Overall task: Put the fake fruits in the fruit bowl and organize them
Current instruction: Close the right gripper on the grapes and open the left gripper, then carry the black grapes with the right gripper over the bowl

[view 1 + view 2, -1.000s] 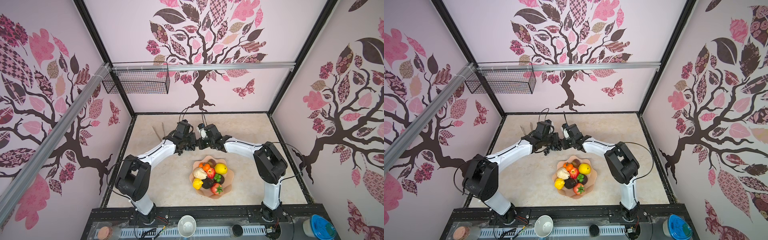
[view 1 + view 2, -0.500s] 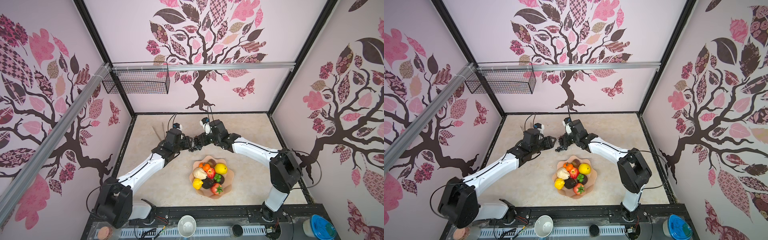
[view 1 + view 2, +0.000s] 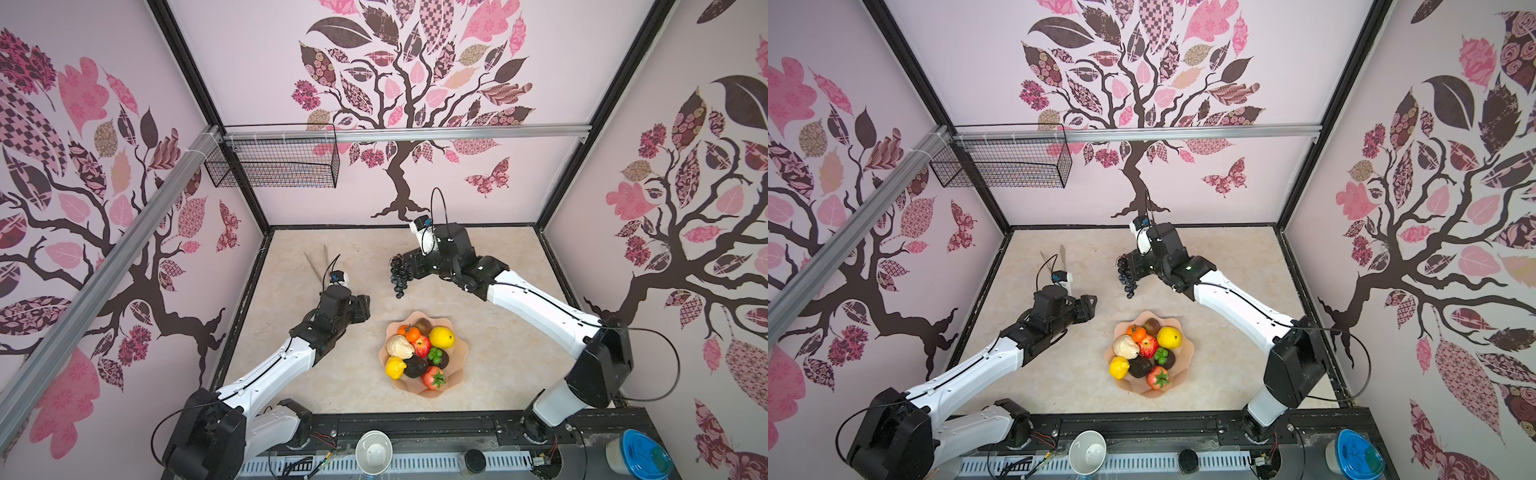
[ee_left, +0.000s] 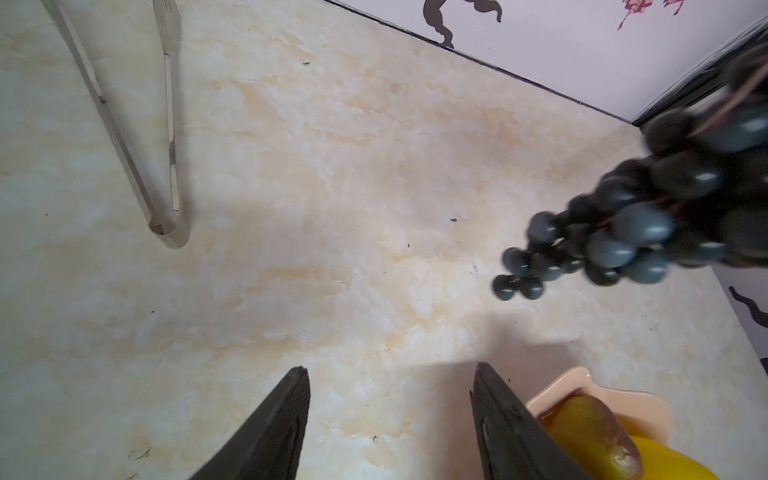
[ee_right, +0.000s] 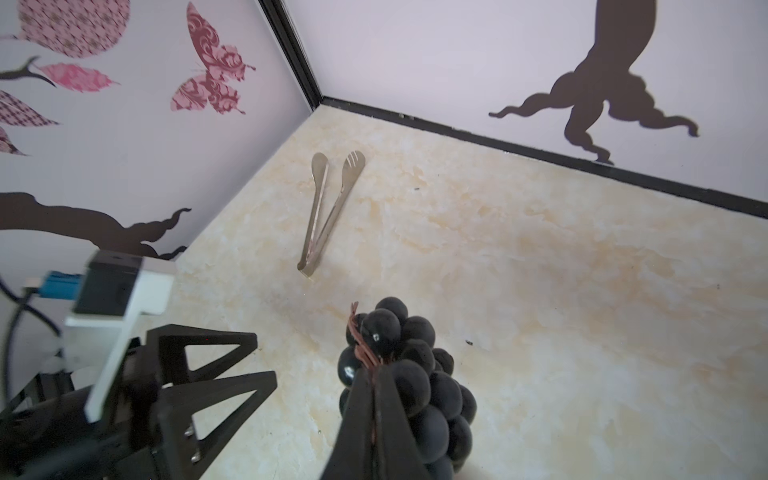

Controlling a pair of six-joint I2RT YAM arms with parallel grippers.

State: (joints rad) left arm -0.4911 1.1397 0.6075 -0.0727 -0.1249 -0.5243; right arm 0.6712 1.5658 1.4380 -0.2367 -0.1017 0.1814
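Note:
My right gripper (image 5: pixel 374 372) is shut on the stem of the black grape bunch (image 3: pixel 400 274). The bunch (image 3: pixel 1128 276) hangs above the table, behind the fruit bowl (image 3: pixel 457 370). The peach-pink bowl (image 3: pixel 1185 361) holds several fake fruits, among them a yellow lemon (image 3: pixel 441 336), a red apple (image 3: pixel 422 347), a lumpy cream one (image 3: pixel 400 347) and an avocado (image 3: pixel 415 365). My left gripper (image 4: pixel 388 370) is open and empty. It stands left of the bowl (image 4: pixel 582 376), apart from the grapes (image 4: pixel 644 220). Both top views show it so (image 3: pixel 363 307).
Thin tongs (image 3: pixel 314 270) lie on the marble table at the back left (image 5: pixel 355 160). A wire basket (image 3: pixel 274 162) hangs on the back rail. A white cup (image 3: pixel 374 451) stands on the front ledge. Walls close in the table on three sides.
Both grippers were together at the grape bunch. My left gripper has opened and drawn back toward the front left. The right one keeps the bunch, which now hangs free.

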